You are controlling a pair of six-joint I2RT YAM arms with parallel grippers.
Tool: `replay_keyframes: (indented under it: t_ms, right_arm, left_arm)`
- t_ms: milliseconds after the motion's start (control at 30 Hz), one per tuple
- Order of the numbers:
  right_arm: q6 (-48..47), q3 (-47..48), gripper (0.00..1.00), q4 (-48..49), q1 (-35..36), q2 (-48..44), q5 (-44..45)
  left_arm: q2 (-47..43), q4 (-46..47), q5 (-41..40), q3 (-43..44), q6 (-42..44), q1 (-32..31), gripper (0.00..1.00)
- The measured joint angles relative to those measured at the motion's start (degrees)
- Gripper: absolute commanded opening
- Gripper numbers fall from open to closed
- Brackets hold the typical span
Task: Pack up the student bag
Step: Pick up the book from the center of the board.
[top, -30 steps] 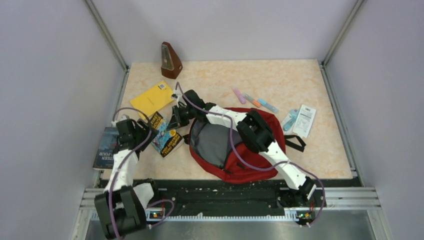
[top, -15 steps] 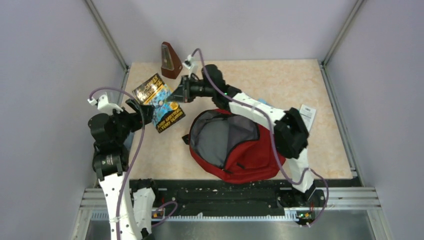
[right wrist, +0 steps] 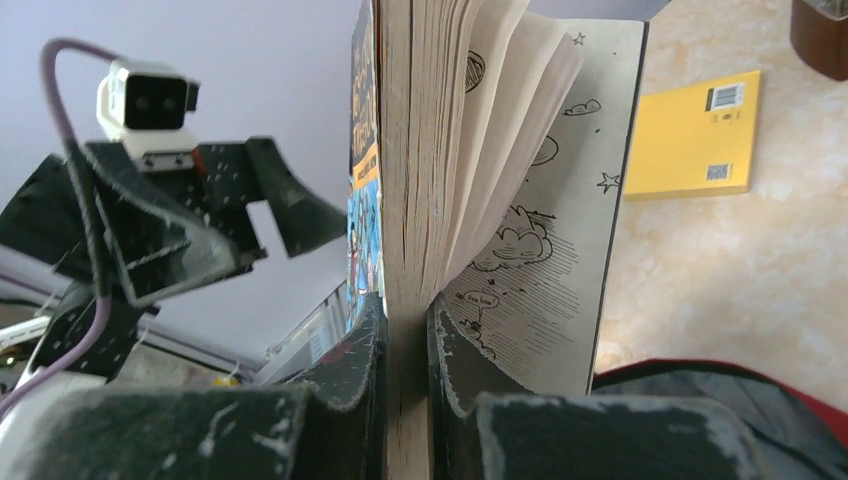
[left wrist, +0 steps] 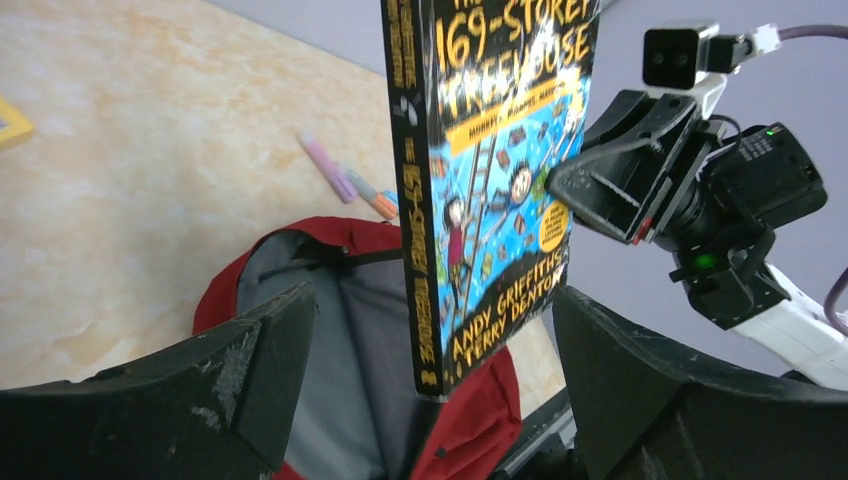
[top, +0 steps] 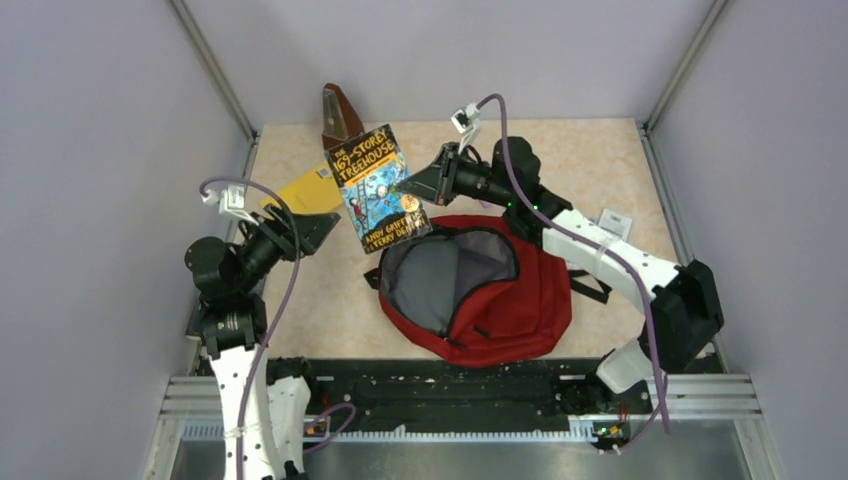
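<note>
student bag point(top: 500, 325) found lying flat on the table point(top: 560, 160), close to the arm bases, with the main compartment unzipped and gaping, grey lining on show, and the mouth toward the far left

pinched a paperback book point(top: 378, 190) at its fore edge with the right fingers point(right wrist: 345, 400), pressed onto the front cover and most of the pages; left the back cover and some leaves outside the grip, fanning loose

held the book upright in the air, just beyond the far-left rim of the bag, not yet over the opening as seen from above

spread the left fingers point(left wrist: 250, 370) wide, close to the book, touching nothing

judged the step in hand as getting the book into the bag

called for swinging it over the grey lining first, then tilting it to lead with one narrow edge, spine side down if possible, to keep the loose back cover from snagging on the zipper trim

needed a slow descent, for fear of folding the soft rim inward

could have used the left fingers to pin or lift the near rim

called for release only with most of the book below the rim
</note>
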Motion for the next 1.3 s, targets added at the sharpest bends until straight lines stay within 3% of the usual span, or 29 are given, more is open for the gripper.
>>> replay_keyframes:
  t_ms: [133, 333, 533, 667, 767, 833, 933, 1033, 1133, 1300]
  right_arm:
    - [0.92, -3.54, 0.0, 1.18, 0.09, -3.93, -1.05]
    - [2.67, -4.31, 0.0, 4.68, 0.72, -5.25, -2.4]
    - [3.21, -5.42, 0.0, 5.84, 1.55, -5.95, -3.08]
    - [3.21, -6.01, 0.0, 5.84, 1.6, -6.47, -3.37]
    - [3.15, -6.01, 0.0, 5.79, 1.6, -6.47, -3.43]
    - [2.64, -6.01, 0.13, 5.33, 1.6, -6.47, -3.19]
    - [1.22, -6.1, 0.49, 3.3, 1.46, -6.56, -2.08]
    - [-1.77, -6.12, 0.75, -1.14, 0.98, -7.39, -0.11]
    - [-5.62, -6.95, 0.87, -7.65, 0.24, -10.03, 3.28]
    - [-13.22, -9.64, 0.92, -19.63, -0.79, -17.92, 14.82]
  left_arm:
    - [2.78, 5.84, 1.03, 0.0, -2.62, -3.02, 0.92]
    - [8.46, 8.39, -2.08, 1.9, -1.16, -17.84, 0.92]
    - [11.93, 10.08, -5.18, 2.89, -0.44, -21.88, 0.62]
    - [12.35, 15.8, -5.01, 2.19, -3.08, -22.56, 0.55]
    - [13.25, 19.89, -4.85, 1.33, -5.33, -23.52, 0.32]
    - [13.57, 21.18, -4.87, 0.92, -6.45, -23.76, 0.15]
    - [13.22, 21.97, -4.87, 0.63, -6.49, -24.11, 0.0]
    - [12.57, 20.26, -5.38, 0.31, -5.16, -24.22, 0.0]
    - [11.15, 15.54, -8.76, 0.13, -1.77, -24.22, 0.0]
    - [10.43, 7.3, -15.21, -0.02, 3.85, -24.22, 0.0]
